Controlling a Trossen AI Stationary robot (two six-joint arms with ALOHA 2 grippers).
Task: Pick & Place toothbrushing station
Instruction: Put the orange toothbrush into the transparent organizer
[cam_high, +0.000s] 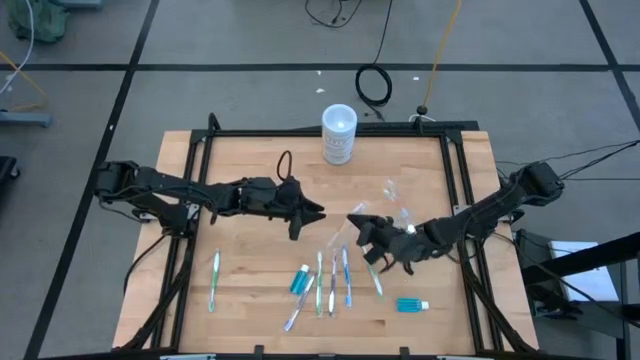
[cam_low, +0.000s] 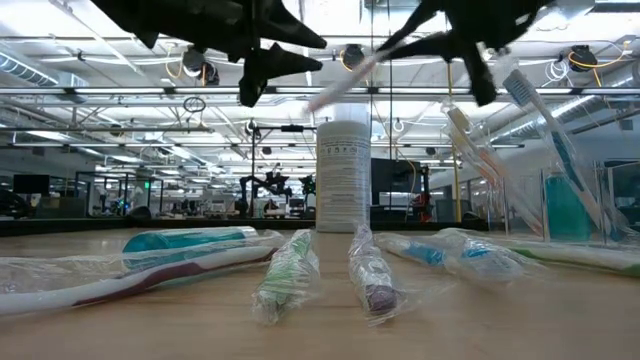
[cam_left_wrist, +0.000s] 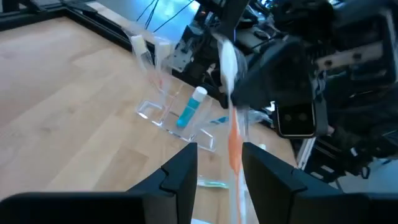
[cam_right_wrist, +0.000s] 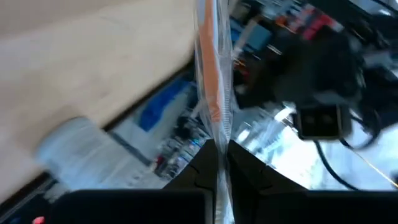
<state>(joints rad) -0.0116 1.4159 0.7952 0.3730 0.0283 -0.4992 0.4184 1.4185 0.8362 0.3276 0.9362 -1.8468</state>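
While the right tool (cam_high: 372, 240) hangs above mid-worktop, it pinches a wrapped orange-handled toothbrush (cam_right_wrist: 211, 81); right wrist view shows the fingers pressed together on its wrapper, which the high view can't resolve. Left tool (cam_high: 305, 212) sits at about 9 o'clock from the right one, near it, off the worktop (cam_high: 250, 270), fingers spread with nothing between them, clear in the left wrist view (cam_left_wrist: 217, 180).

The clear cup (cam_high: 397, 203) stands at about 1 o'clock from the right tool, just beside it. The high view shows it only as a faint glint. The left wrist view shows a teal tube (cam_left_wrist: 191, 107) and a toothbrush leaning inside; the low view shows several brushes slanting out of it (cam_low: 560, 200).

The loose toothbrushes (cam_high: 332, 280) lie fanned at 6 o'clock of the gap between the tools, with a second teal tube (cam_high: 299, 280) just beside them. A third tube (cam_high: 412, 305) lies toward 4 o'clock, and a lone green brush (cam_high: 214, 280) lies well apart toward 8 o'clock.

The frosted container with white lid (cam_high: 339, 133) stands at 12 o'clock, at the far edge.
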